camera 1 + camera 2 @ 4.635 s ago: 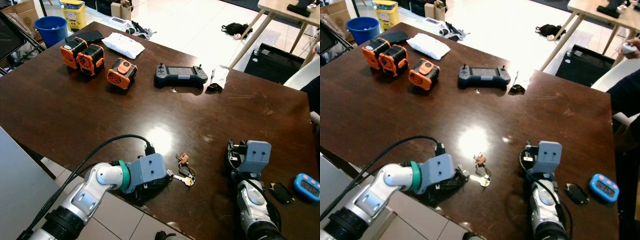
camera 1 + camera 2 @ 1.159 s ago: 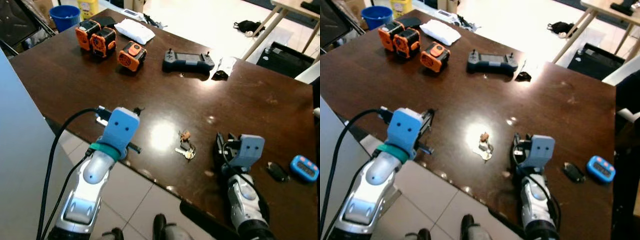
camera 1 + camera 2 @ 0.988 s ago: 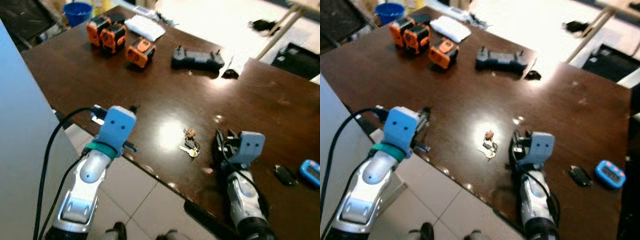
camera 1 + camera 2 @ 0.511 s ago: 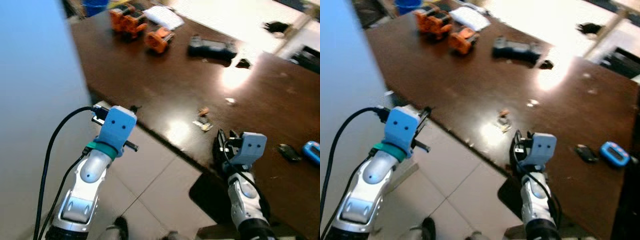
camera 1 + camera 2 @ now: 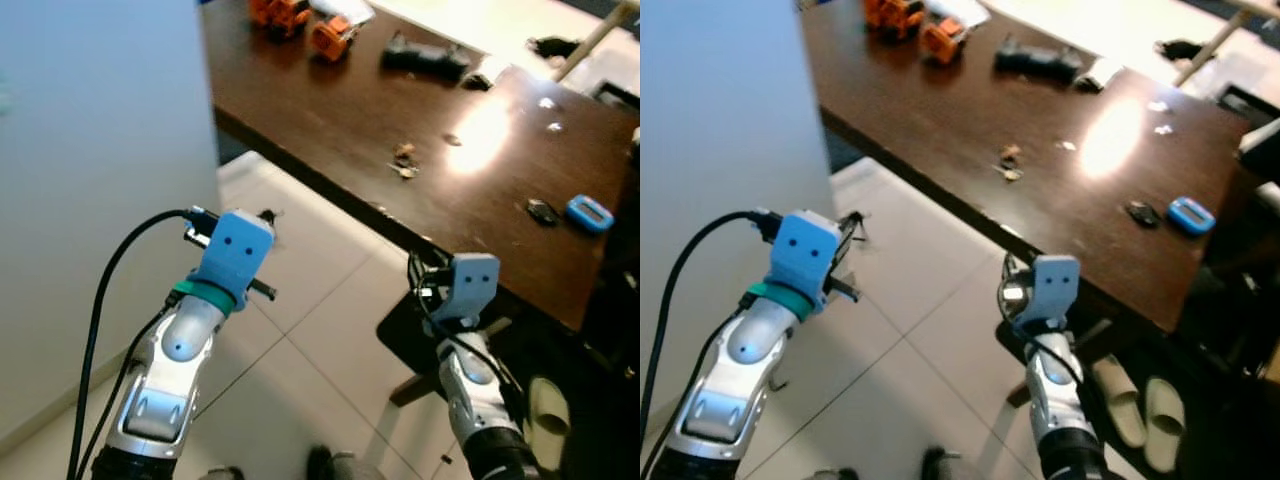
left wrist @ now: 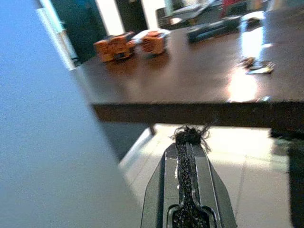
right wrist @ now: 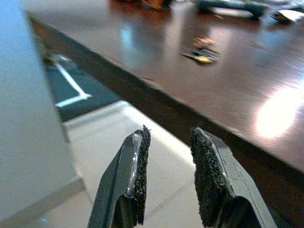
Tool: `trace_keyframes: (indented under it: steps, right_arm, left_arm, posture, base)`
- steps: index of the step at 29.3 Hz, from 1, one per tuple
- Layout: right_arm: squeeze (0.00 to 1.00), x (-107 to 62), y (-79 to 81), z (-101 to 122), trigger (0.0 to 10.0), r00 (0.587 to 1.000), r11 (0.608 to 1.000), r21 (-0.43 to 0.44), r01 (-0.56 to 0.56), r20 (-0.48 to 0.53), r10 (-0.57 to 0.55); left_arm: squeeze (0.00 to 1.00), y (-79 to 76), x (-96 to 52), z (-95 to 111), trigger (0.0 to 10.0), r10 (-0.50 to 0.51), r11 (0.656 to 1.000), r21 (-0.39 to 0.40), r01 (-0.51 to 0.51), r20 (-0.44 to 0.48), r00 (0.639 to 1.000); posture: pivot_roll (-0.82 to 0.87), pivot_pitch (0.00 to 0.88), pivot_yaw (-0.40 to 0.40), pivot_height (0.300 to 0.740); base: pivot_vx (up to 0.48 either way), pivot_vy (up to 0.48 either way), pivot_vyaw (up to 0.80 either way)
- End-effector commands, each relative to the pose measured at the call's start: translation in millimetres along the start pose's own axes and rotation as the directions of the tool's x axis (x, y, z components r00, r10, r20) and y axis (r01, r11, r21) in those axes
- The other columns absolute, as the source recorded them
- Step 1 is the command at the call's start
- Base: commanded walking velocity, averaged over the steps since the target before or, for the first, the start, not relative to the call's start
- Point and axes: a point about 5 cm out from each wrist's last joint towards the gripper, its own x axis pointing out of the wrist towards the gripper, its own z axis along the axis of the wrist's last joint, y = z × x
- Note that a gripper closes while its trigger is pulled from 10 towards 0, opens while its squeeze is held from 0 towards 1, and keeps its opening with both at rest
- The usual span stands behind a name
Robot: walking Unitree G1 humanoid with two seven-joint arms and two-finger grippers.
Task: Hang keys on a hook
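Left wrist view gives you what the head views can't — the left gripper (image 6: 189, 142) clenched, pads pressed together, nothing held. Your right gripper (image 7: 167, 164) is parted and empty. Both hover over pale floor tiles (image 5: 300, 330) beside a wall (image 5: 90, 150); the keys (image 5: 405, 165) lie on the dark table (image 5: 330, 110), well apart from both.

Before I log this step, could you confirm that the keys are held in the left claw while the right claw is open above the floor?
Not quite: the keys lie on the dark table, as the left eye view shows. The left claw is shut with no keys in it, in the left wrist view. The right claw is indeed open above the floor.
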Motion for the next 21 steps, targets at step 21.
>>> trace_keyframes:
  steps: [21]
  right_arm:
    - [0.00,-2.1,3.3,-3.1,10.0,1.000,1.000,-0.011,-0.023,-0.013,0.023]
  left_arm:
    - [0.00,-3.9,4.5,6.8,10.0,-0.011,1.000,-0.010,0.011,0.022,1.000]
  posture:
    - [-0.05,0.083,-0.022,0.740]
  base:
    - [0.000,0.000,0.80]
